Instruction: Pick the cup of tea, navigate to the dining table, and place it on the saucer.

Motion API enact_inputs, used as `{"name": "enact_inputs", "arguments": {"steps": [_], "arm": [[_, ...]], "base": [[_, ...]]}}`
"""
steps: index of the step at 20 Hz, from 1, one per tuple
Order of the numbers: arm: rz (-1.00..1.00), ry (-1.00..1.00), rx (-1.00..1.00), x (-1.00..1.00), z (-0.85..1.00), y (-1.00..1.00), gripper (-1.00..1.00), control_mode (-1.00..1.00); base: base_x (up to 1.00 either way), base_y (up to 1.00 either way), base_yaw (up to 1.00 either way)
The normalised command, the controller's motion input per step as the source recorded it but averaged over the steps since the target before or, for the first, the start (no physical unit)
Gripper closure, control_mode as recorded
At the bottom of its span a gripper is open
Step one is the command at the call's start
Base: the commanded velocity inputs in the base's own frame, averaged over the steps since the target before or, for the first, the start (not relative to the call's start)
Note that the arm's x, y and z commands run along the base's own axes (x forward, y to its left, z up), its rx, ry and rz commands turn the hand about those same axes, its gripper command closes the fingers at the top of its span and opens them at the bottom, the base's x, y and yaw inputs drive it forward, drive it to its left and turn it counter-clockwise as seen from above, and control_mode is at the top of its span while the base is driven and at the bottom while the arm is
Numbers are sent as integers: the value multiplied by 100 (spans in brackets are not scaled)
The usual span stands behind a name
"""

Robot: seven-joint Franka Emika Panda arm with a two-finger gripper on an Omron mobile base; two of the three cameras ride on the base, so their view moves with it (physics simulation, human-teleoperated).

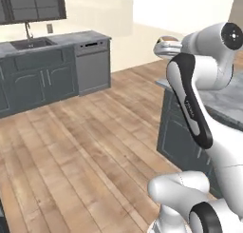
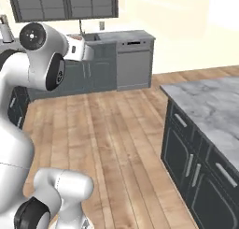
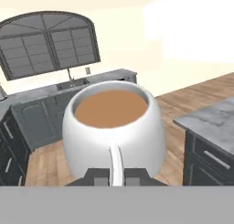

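The claw (image 3: 117, 176) is clamped on the handle of the white cup (image 3: 114, 131), which is full of brown tea.

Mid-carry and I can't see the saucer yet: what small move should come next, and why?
Probably keep driving toward the dining table, holding the cup level. The tool is shut on the handle of the cup of tea, which is upright and full, carried in the air. The table's marbled top lies off to the right, and no saucer is in sight.
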Motion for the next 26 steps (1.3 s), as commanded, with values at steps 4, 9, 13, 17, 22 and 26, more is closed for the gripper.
{"name": "enact_inputs", "arguments": {"steps": [4, 9, 13, 17, 22, 26], "arm": [[0, 0, 0, 0, 0, 0, 100, 100], [0, 0, 0, 0, 0, 0, 100, 100], [0, 0, 0, 0, 0, 0, 100, 100], [0, 0, 0, 0, 0, 0, 100, 100], [0, 0, 0, 0, 0, 0, 100, 100], [0, 0, 0, 0, 0, 0, 100, 100]], "base": [[13, 1, -56], [14, 12, -52], [15, 58, -37], [19, 47, -54], [20, 52, -62], [8, 72, -56]]}}
